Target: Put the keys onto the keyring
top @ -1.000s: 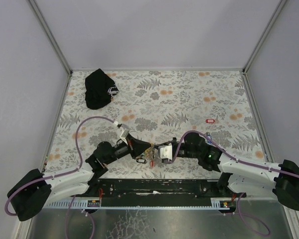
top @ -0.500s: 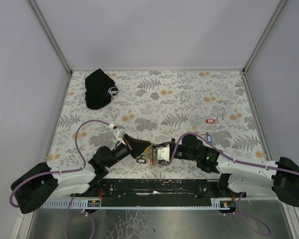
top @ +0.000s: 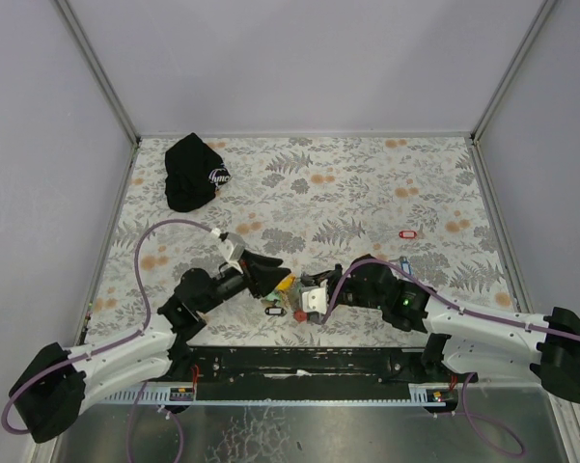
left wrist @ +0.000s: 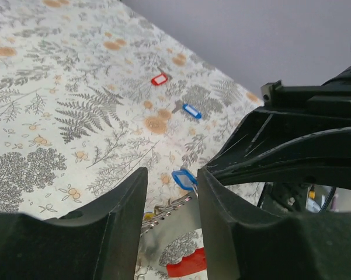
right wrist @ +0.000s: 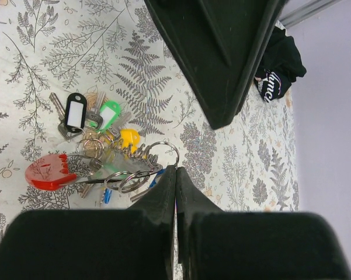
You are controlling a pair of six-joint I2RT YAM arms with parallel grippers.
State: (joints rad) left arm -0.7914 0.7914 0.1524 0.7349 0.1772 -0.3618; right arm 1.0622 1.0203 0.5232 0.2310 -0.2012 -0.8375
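Spread and empty at left gripper (left wrist: pixel 171 175); clamped tight at right gripper (right wrist: pixel 176 169), keys (right wrist: pixel 108 114) toward ten o'clock.

Top external: I look down from high at the near edge, facing the far wall; the whole counter (top: pixel 367 183) shows, distant.
Left wrist: I sit low behind the left end effector (left wrist: pixel 171 175), skimming the counter toward its far right side.
Right wrist: I look steeply down past the right end effector (right wrist: pixel 175 172), very close.
Shared: all three see the keys (right wrist: pixel 102 131); top and left wrist share the lone red tag (top: pixel 407 233); top and right wrist share the black cap (top: pixel 191 172).
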